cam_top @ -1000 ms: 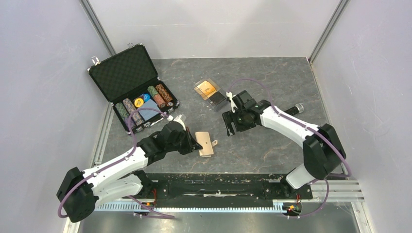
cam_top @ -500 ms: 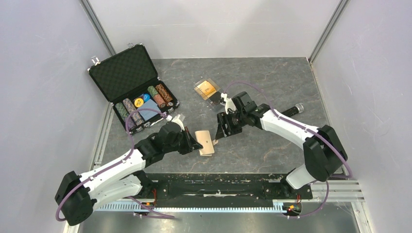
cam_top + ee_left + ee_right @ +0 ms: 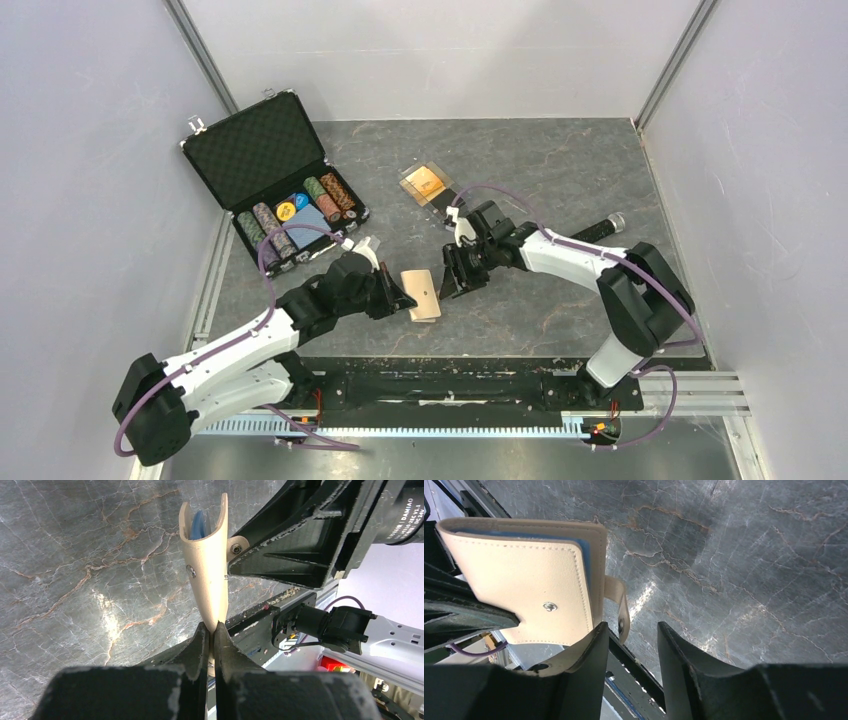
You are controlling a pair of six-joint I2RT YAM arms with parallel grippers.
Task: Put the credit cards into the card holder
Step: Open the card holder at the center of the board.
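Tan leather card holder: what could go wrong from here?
1. The left gripper pinches only one edge of the tan leather card holder; a tug could twist it or pull it free.
2. The open right gripper sits at the small snap tab; closing could miss it or catch the cover too.
3. With both arms at the holder, none is left to fetch the orange-gold card and black card.

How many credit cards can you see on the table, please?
2. The orange-gold card and the dark card lie side by side beyond the card holder; others may be hidden.
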